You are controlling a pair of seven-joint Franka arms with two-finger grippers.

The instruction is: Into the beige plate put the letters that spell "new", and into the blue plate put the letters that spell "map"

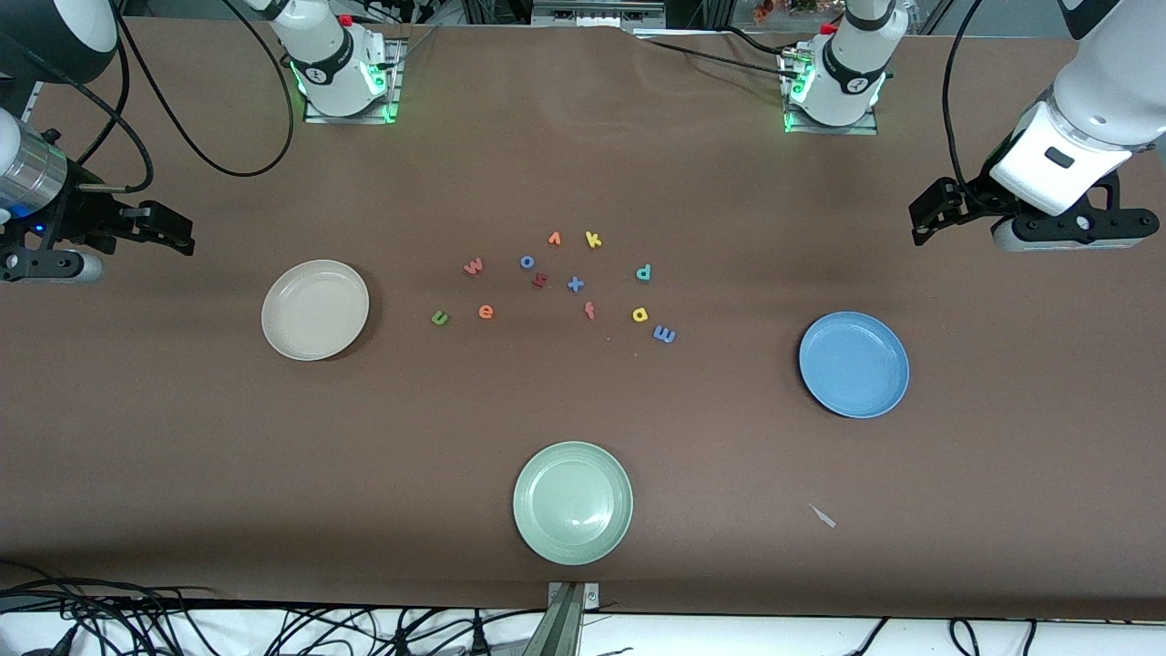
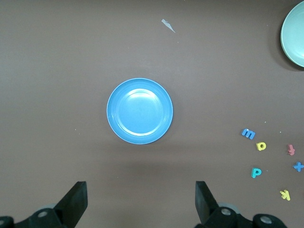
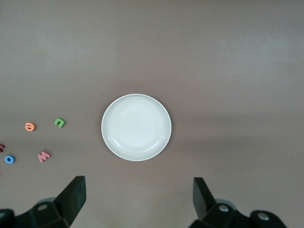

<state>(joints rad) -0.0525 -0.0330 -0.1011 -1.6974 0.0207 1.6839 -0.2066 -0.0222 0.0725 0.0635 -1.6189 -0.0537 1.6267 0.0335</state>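
The green n (image 1: 440,317), orange e (image 1: 485,312) and pinkish-red w (image 1: 474,266) lie on the table beside the empty beige plate (image 1: 314,310). The blue m (image 1: 664,334), yellow a (image 1: 640,314) and teal p (image 1: 643,271) lie toward the empty blue plate (image 1: 854,364). My left gripper (image 1: 922,223) hangs open over bare table at its end, and its wrist view shows the blue plate (image 2: 139,111) past the gripper (image 2: 141,199). My right gripper (image 1: 180,234) hangs open at its own end, with the beige plate (image 3: 136,127) past it (image 3: 137,197).
A pale green plate (image 1: 572,502) sits near the front edge. Other loose letters lie among the task letters: blue o (image 1: 526,261), orange v (image 1: 554,239), yellow k (image 1: 593,240), blue x (image 1: 575,284), red f (image 1: 589,311). A small scrap (image 1: 823,517) lies nearer the camera than the blue plate.
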